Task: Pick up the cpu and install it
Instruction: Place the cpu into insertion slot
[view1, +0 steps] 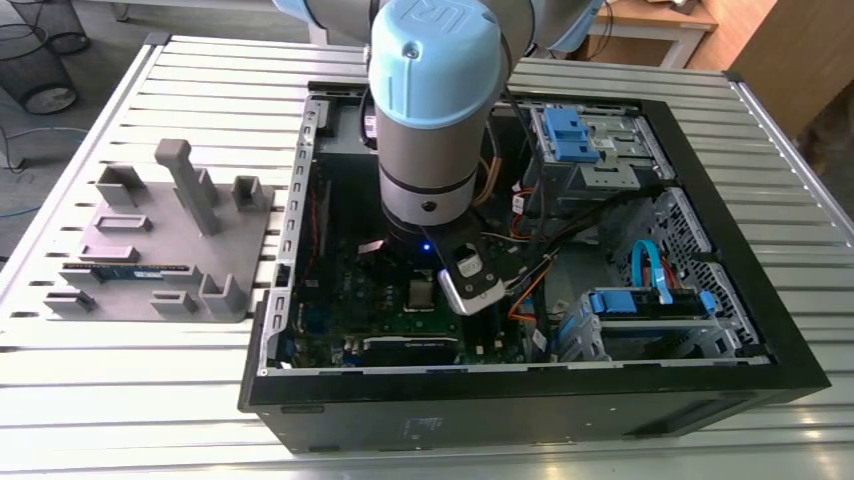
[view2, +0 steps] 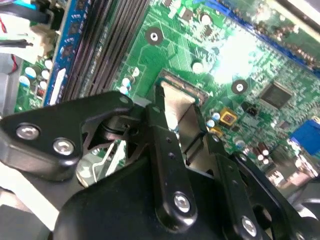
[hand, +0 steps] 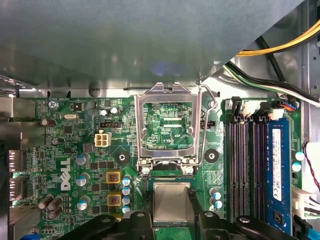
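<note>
The arm (view1: 427, 130) stands upright, reaching straight down into the open computer case (view1: 534, 400). Its end effector (hand: 171, 212) pinches the cpu (hand: 171, 200) by two opposite edges at the socket (view2: 182, 86), beside the raised hinged frame (hand: 165, 125). Memory slots (hand: 245, 165) run close alongside.

Matt silvery-grey metal cpu (hand: 171, 201)

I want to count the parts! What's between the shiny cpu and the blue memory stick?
Empty black memory slots and small capacitors lie between the cpu and the blue memory stick, in the first wrist view.
</note>
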